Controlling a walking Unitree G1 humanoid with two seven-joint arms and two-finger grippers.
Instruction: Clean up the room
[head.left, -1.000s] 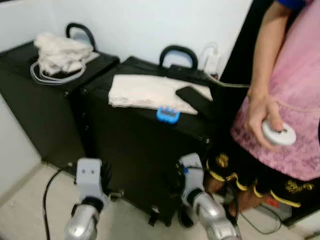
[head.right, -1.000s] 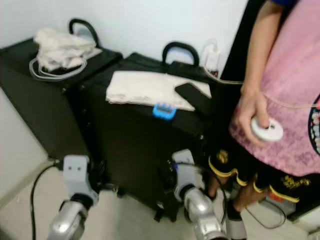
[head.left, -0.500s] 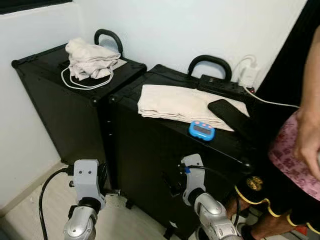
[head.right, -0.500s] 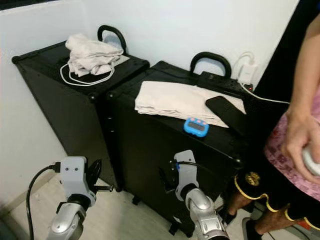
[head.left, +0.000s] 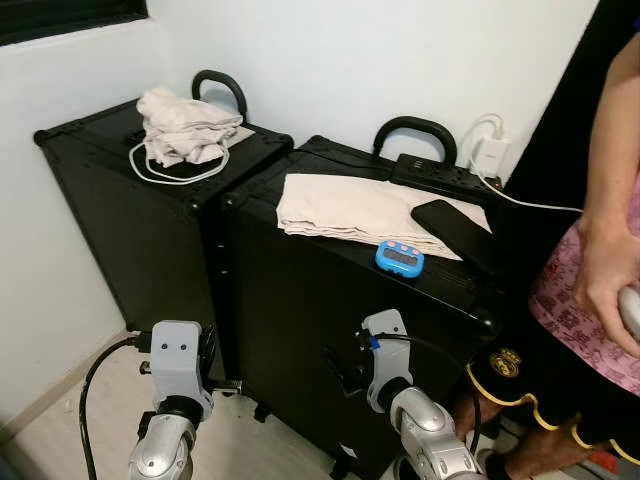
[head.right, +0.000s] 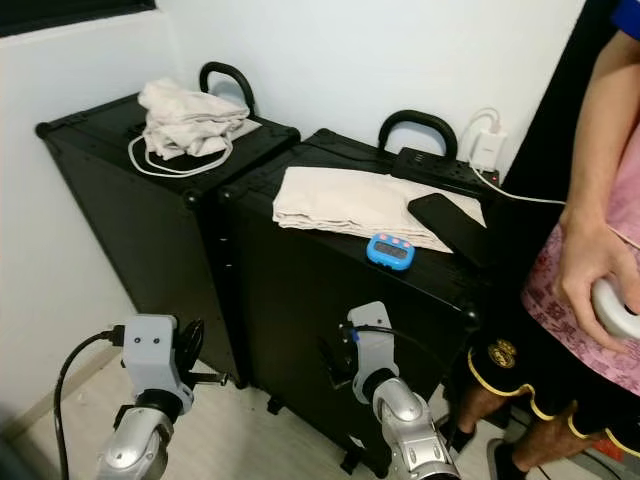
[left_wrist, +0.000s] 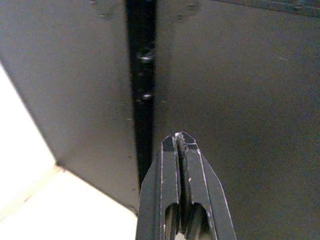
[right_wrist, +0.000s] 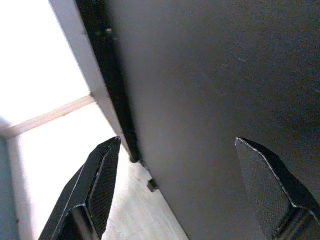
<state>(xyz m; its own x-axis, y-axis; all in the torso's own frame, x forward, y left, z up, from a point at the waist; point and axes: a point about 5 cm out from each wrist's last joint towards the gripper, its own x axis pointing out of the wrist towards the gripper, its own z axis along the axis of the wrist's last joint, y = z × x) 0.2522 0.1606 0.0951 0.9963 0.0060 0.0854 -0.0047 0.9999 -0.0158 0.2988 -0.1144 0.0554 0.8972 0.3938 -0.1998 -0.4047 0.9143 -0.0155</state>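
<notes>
Two black cases (head.left: 330, 330) stand side by side against a white wall. The far one carries crumpled cloth (head.left: 185, 125) and a white cable (head.left: 165, 170); the near one holds a folded towel (head.left: 345, 205), a blue timer (head.left: 400, 257), a phone (head.left: 455, 230) and a power strip (head.left: 440, 172). A person's hand (head.left: 600, 275) grips a white object at right. No writing is legible. The left gripper (left_wrist: 181, 150), fingers together, faces the gap between the cases; the right gripper (right_wrist: 185, 155), fingers apart, faces a case side.

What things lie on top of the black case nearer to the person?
On the black case lie a folded beige cloth, a blue timer, a black phone partly over the cloth, and a power strip. Anything under the cloth is hidden.
</notes>
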